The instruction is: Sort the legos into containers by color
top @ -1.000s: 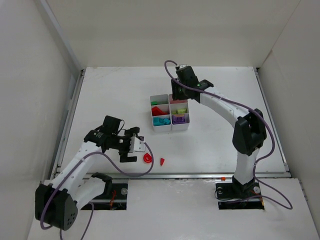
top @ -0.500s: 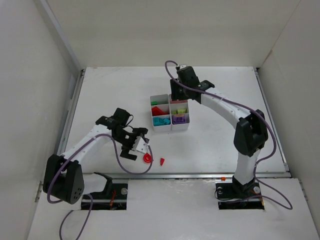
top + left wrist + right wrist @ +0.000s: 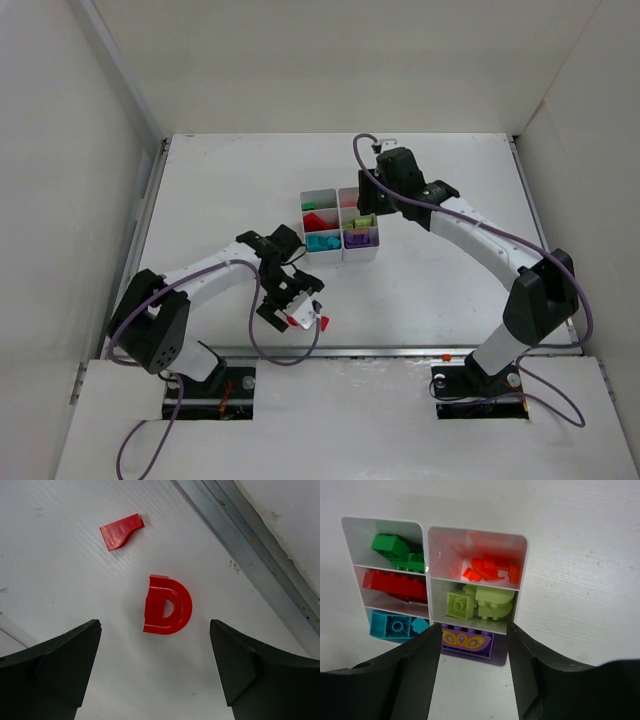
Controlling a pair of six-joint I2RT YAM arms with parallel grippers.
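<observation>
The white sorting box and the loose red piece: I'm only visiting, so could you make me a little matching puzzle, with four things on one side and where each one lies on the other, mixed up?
Things
1. dark green bricks
2. orange pieces
3. teal bricks
4. red D-shaped piece

Places (the organiser as the right wrist view shows it)
A. bottom-left compartment
B. on the table, outside the organiser
C. top-right compartment
D. top-left compartment

Pairs: 1-D, 2-C, 3-A, 4-B.
</observation>
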